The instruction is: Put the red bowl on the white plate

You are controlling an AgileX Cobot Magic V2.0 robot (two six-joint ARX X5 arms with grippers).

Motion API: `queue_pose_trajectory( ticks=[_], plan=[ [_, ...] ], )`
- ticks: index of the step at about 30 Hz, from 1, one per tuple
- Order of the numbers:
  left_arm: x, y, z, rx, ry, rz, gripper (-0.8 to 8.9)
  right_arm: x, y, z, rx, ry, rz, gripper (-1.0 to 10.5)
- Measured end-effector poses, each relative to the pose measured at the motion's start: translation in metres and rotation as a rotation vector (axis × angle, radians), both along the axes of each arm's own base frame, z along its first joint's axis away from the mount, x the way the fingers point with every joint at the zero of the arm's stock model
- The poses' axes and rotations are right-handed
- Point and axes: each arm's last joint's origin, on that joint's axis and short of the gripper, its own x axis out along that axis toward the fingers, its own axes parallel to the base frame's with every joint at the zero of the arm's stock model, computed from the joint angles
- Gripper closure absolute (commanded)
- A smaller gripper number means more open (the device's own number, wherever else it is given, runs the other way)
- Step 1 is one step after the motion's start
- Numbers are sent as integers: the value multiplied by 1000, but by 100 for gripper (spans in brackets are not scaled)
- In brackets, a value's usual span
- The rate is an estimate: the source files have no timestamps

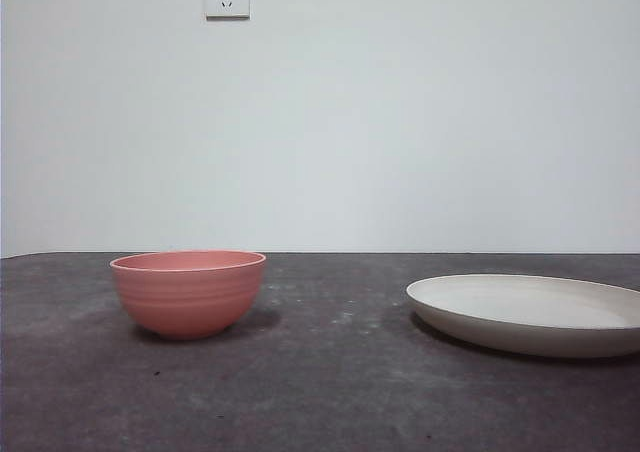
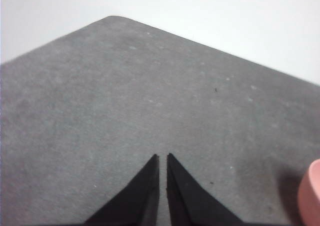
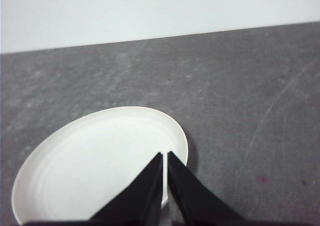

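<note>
Coral red bowl (image 1: 188,292) sits upright on the dark table (image 1: 330,392), well apart from the unmarked white plate (image 1: 530,314). Left gripper (image 2: 163,157) and right gripper (image 3: 165,155) are both closed, empty.

Red bowl (image 1: 188,294): matt salmon-pink finish, faint horizontal ridges on the outer wall, smooth rim; looks like plastic or glazed ceramic, cannot tell which.
White plate (image 1: 520,317): off-white, smooth, low sheen, plain.
Desk (image 1: 330,392): dark grey, matt, slightly rough like felt or worn mat, with pale scuffs and specks.
Left hand (image 2: 163,158) and right hand (image 3: 165,156): black, matt, smooth jaws.
Wall (image 1: 400,122): white, flat, matt.
</note>
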Motion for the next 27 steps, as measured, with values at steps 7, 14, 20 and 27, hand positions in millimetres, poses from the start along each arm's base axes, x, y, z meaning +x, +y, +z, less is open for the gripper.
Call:
queue_pose_trajectory(
  ticks=[7, 14, 20, 27],
  plan=[
    [0, -2, 0, -121, -8, -59, 798, 0, 0, 0, 101, 18, -15, 937],
    [-5, -4, 15, -199, 6, -92, 798, -5, 0, 24, 155, -31, -19, 937],
    [-12, -5, 58, -214, -7, -130, 798, -14, 0, 64, 159, -107, -12, 937],
    [-7, -8, 100, -175, 124, -252, 799, -15, 1, 105, 137, -7, 20, 937]
  ],
)
